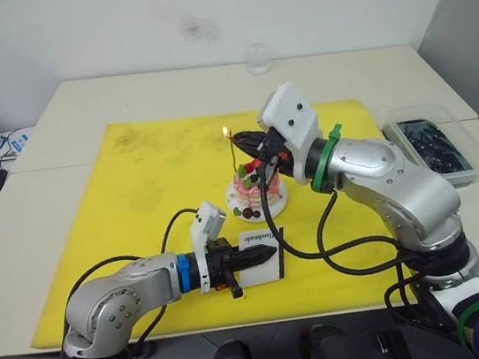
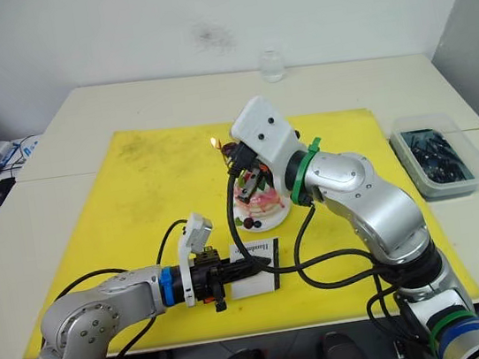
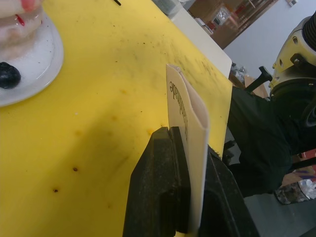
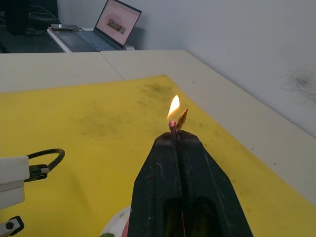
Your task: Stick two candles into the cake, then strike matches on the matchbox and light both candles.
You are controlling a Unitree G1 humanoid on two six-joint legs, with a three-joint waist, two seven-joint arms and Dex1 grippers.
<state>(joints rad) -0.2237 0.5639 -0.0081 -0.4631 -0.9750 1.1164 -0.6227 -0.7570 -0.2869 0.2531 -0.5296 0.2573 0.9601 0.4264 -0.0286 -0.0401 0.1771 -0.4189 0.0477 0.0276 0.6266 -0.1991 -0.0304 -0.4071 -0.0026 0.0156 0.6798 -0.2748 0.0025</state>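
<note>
Right claw [image 4: 177,136], clamped on a burning match [image 4: 172,125] pointing upward, touches the upright candle [image 1: 233,155] tip above cake [image 1: 254,188]; left claw [image 1: 252,259] grips matchbox [image 1: 261,250] nearer.

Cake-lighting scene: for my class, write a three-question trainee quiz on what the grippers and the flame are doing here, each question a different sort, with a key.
1. True or false: the left gripper is shut on the matchbox.
2. Multiple choice: where is the flame burning? A) at the tip of the right gripper, on the match it pinches; B) on the matchbox; C) on the strawberry.
3. Fill in: the cake sits on a small white ____ on the yellow mat.

Key: 1 true; 2 A; 3 plate.
</note>
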